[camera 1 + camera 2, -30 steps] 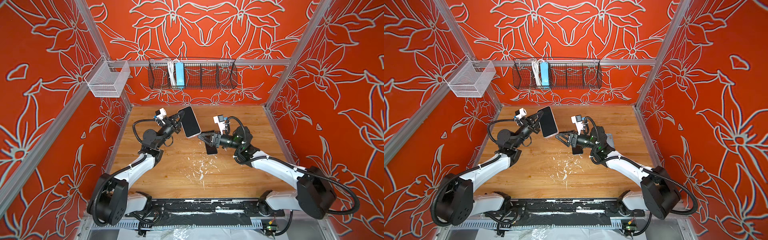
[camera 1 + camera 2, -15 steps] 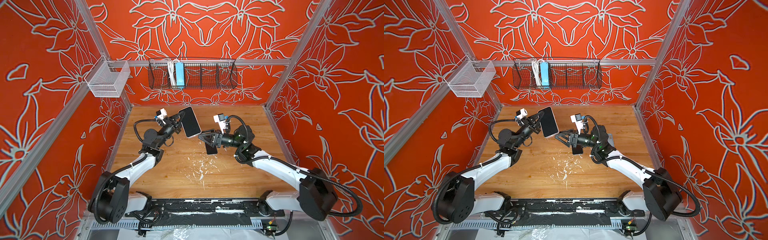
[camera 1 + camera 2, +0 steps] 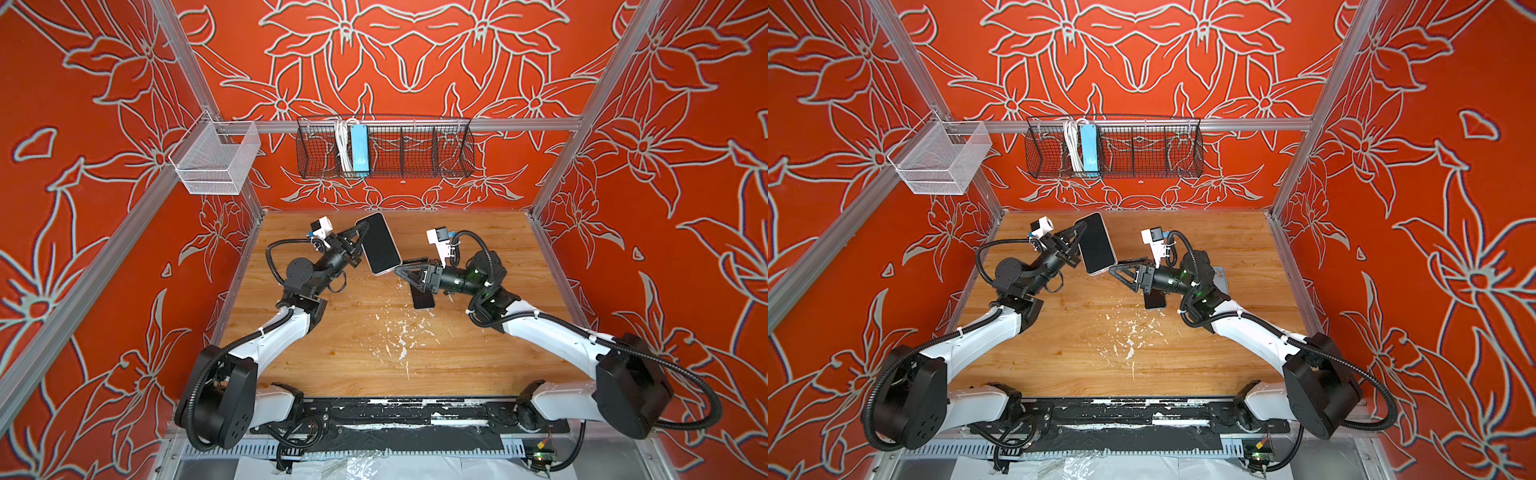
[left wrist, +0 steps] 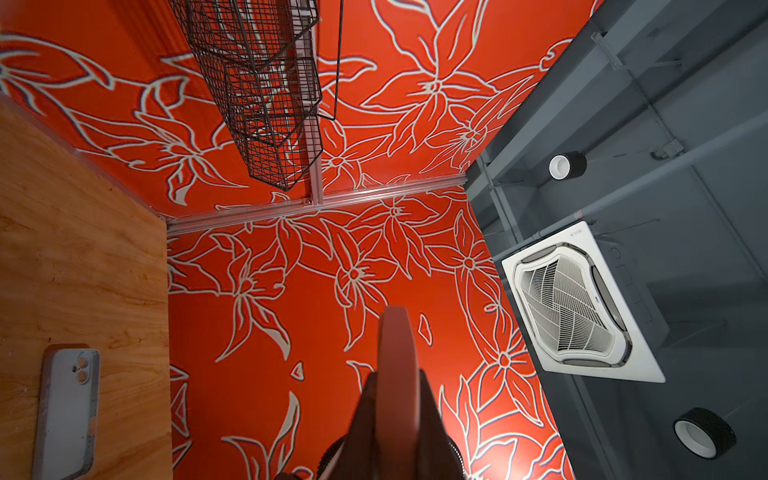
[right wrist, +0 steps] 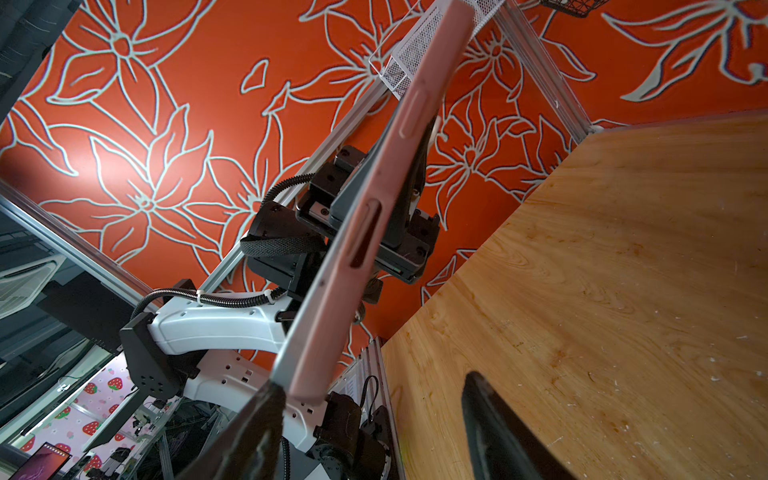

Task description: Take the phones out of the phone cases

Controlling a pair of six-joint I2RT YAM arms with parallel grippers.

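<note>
In both top views the phone, dark screen up and tilted, hangs above the wooden table. It sits in a pink phone case, whose edge shows buttons and a slot. My left gripper is shut on the case's edge. My right gripper stands open at the phone's lower corner. One of its fingertips meets that corner and the other is off to the side over the table.
A dark phone lies flat under the right gripper. A grey-blue phone or case lies back up behind the right arm. A black wire basket and a white mesh basket hang on the walls.
</note>
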